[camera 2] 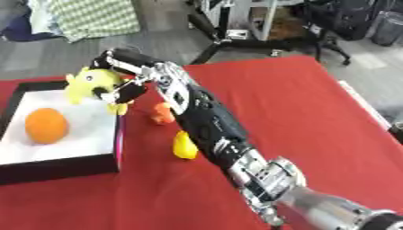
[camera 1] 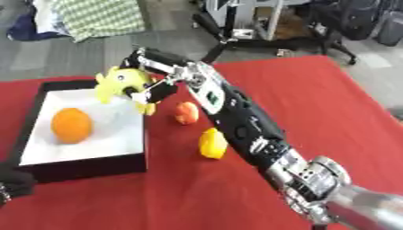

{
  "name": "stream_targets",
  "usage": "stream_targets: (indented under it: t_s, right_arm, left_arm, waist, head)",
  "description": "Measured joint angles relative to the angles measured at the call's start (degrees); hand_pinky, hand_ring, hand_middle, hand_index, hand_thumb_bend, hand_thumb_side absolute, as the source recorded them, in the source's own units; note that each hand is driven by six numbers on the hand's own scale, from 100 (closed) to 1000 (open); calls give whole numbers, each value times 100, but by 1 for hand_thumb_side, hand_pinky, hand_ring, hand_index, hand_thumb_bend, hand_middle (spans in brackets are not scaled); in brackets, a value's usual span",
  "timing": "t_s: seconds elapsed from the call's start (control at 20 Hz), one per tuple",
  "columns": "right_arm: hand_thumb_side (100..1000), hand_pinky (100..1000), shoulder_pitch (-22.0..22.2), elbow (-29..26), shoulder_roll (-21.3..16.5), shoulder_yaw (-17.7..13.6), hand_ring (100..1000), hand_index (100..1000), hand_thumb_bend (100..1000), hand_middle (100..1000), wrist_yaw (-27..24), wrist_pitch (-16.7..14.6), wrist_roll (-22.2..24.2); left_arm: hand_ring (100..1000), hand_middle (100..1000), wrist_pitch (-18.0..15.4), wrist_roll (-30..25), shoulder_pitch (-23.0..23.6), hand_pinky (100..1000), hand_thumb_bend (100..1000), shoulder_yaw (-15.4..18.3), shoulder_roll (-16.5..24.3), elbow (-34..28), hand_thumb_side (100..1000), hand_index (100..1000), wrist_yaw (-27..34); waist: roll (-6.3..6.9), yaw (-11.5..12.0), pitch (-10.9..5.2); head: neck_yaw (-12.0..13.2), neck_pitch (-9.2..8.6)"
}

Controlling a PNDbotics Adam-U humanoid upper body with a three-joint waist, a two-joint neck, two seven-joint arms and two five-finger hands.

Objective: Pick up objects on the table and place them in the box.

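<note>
Yellow plush toy (camera 1: 122, 83) | clamped in right hand (camera 1: 154, 72) | above box (camera 1: 78, 170) edge | no legible writing

Yellow plush toy (camera 1: 122, 83): soft, blobby, small dark eye spot, held aloft over right wall of box, right hand (camera 1: 154, 74) fingers curled round it. Box (camera 1: 87, 168): black walls, white floor, open top, sits at left on red cloth. Orange (camera 1: 71, 125): round, lies inside box on white floor, left half. Red-orange fruit (camera 1: 186, 112): on cloth just right of box. Lemon (camera 1: 212, 143): yellow, on cloth, nearer camera than red-orange fruit, apart from it.
</note>
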Motion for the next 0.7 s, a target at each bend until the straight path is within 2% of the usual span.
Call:
stream_targets:
  t_s: [0.05, 0.1, 0.15, 0.2, 0.3, 0.4, 0.5, 0.7]
  right_arm:
    - [227, 949, 26, 25, 75, 23, 649, 656, 100, 443, 33, 21, -66]
    - [213, 958, 51, 46, 148, 53, 698, 746, 100, 537, 83, 33, -124]
    - [210, 963, 73, 73, 210, 91, 714, 774, 100, 573, 154, 25, -161]
    - [332, 981, 89, 98, 267, 129, 755, 854, 100, 684, 238, 6, -182]
    - [616, 1000, 152, 165, 363, 183, 820, 933, 100, 820, 384, -44, -164]
    - [763, 1000, 188, 221, 416, 212, 853, 955, 100, 887, 511, -117, -99]
    - [812, 1000, 198, 241, 428, 212, 869, 961, 100, 916, 594, -190, -63]
    - [844, 1000, 200, 237, 424, 211, 893, 972, 100, 950, 607, -290, -42]
  left_arm:
    - [651, 588, 1, -3, -3, 697, 100, 0, -14, -1, 1000, 814, 1]
    - [651, 588, 2, -8, -10, 697, 100, -1, -18, -1, 1000, 814, 1]
    - [651, 588, 3, -13, -25, 697, 100, -1, -18, -2, 1000, 814, 1]
    - [651, 588, 3, -16, -38, 697, 100, -1, -19, -2, 1000, 814, 2]
    - [651, 588, 3, -17, -43, 697, 100, -1, -19, -8, 1000, 814, 2]
    - [651, 588, 3, -17, -45, 697, 100, -1, -20, -13, 1000, 814, 2]
    - [651, 588, 3, -17, -46, 697, 100, -1, -20, -16, 1000, 814, 4]
    - [651, 588, 3, -17, -46, 696, 100, -1, -20, -18, 1000, 814, 4]
  waist:
    - [0, 5, 1]
    - [0, 11, 2]
    - [0, 17, 4]
    - [0, 22, 6]
    - [0, 22, 6]
    - [0, 22, 6]
    - [0, 21, 6]
    - [0, 4, 6]
  head:
    - [-16, -2]
    - [-24, -3]
    - [-35, -3]
    - [-47, -3]
    - [-68, -4]
    - [-72, -4]
    - [-72, -5]
    - [-73, -10]
